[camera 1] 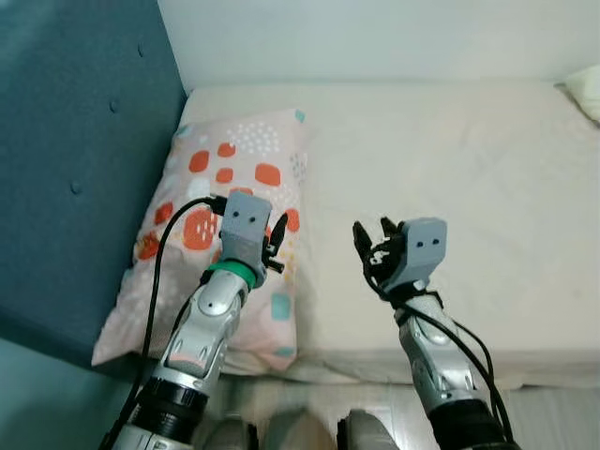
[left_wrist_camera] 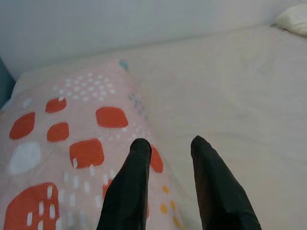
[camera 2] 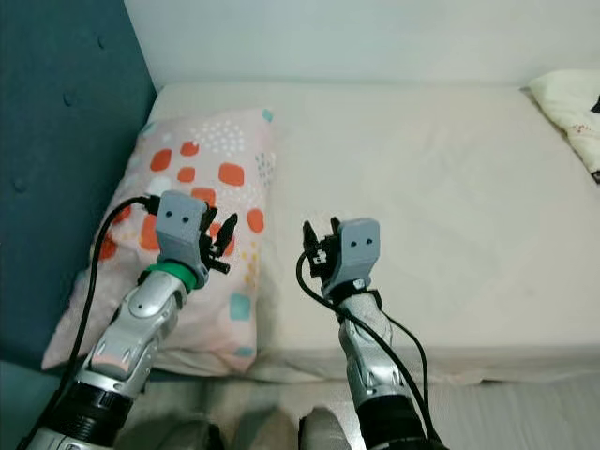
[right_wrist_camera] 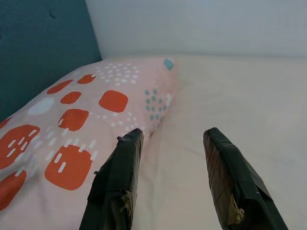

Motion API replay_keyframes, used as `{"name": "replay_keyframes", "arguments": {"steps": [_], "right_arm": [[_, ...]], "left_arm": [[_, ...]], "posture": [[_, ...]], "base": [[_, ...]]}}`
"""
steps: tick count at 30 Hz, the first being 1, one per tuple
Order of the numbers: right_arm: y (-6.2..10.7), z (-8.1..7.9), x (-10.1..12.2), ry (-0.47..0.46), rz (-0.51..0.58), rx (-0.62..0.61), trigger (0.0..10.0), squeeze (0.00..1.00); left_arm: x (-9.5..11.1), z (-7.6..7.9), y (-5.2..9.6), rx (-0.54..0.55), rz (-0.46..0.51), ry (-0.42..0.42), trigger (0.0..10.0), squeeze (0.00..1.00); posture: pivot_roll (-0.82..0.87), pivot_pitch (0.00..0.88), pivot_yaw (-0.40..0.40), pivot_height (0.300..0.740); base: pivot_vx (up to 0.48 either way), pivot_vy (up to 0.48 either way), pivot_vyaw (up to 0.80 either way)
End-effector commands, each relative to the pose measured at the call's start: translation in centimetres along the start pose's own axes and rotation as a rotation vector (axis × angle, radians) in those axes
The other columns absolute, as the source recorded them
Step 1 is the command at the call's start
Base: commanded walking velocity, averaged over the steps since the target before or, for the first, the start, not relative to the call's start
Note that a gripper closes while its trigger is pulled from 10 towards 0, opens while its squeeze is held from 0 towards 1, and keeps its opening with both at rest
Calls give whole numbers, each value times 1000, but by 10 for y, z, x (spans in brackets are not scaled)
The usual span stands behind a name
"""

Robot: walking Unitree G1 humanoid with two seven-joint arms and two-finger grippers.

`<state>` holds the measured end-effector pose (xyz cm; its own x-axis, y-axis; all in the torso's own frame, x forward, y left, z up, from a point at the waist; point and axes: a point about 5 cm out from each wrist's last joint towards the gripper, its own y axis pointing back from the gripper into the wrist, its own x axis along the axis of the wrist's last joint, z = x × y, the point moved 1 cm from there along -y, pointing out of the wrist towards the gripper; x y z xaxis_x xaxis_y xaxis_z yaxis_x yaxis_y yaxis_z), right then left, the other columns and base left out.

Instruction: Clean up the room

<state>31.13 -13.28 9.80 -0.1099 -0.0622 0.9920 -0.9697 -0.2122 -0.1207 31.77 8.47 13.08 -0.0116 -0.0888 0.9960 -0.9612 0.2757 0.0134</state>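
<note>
Lies at the head of the bed [camera 1: 450, 169] against the blue headboard [camera 1: 75, 150] — a patterned pillow [camera 1: 234, 159], likely soft, light, sure to sag; best pinched at a corner or edge. Left hand [camera 1: 277, 246] above its near part, right hand [camera 1: 372, 246] over bare mattress — both open, empty. White wall [camera 1: 375, 37] behind.

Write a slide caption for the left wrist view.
Open left tool above a patterned pillow on the bed.

A bedroom: bed [camera 1: 450, 169], patterned pillow [camera 1: 234, 169], teal padded headboard [camera 1: 75, 159].
</note>
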Motion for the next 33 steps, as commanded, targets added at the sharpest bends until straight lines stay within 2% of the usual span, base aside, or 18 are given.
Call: {"name": "replay_keyframes", "arguments": {"steps": [1, 7, 16, 33], "right_arm": [[5, 2, -9, -1, -28, -6, 10000, 0], [6, 3, -12, 0, -40, -8, 10000, 0], [7, 0, -16, -15, -49, -3, 10000, 0], [10, 0, -20, -24, -59, -6, 10000, 0]], "left_arm": [[-10, 4, 2, -24, -32, 5, 10000, 0], [-12, 7, 0, -41, -43, 30, 10000, 0], [-16, 4, 1, -37, -35, -26, 10000, 0], [-20, 7, 4, -42, -35, -38, 10000, 0]], "posture": [[-36, 0, 26, 740], [-38, 0, 25, 740], [-37, 0, 27, 740], [-35, 15, 28, 740]], "base": [[0, 0, 0], [0, 0, 0], [0, 0, 0], [0, -373, 0]]}}
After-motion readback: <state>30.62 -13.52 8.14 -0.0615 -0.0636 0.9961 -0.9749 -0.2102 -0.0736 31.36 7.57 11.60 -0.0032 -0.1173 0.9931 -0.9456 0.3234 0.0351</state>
